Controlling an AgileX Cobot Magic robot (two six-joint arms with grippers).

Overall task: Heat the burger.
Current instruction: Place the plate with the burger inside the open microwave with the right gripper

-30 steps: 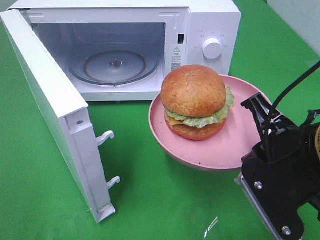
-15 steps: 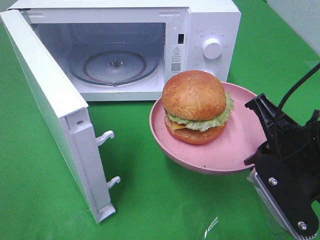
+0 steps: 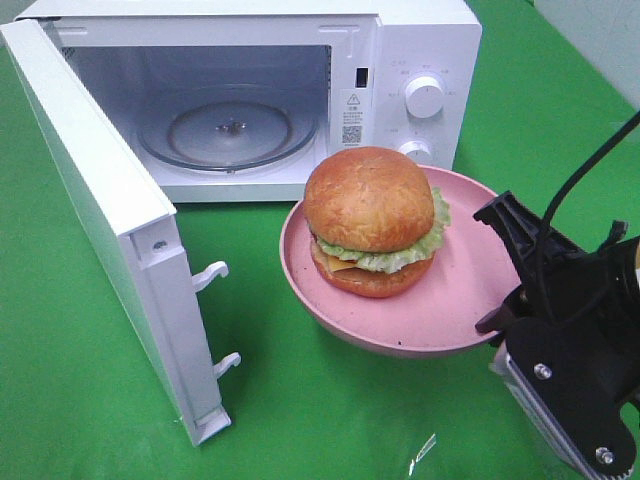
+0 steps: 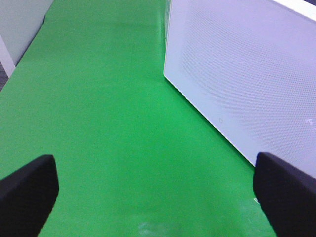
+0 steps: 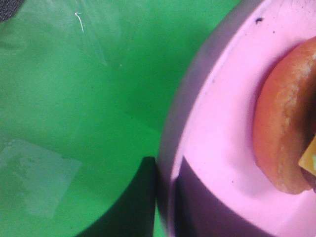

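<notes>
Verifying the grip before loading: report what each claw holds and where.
Right claw grips the pink plate by its rim, burger on it. Left claw is open, holding nothing.

Round burger [image 3: 370,222], glossy golden-brown bun, green lettuce, yellow cheese, upright on pink plate [image 3: 400,325], before open microwave [image 3: 250,90]

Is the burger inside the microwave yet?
No, the burger rests on the pink plate in front of the open microwave, outside its cavity.
</notes>
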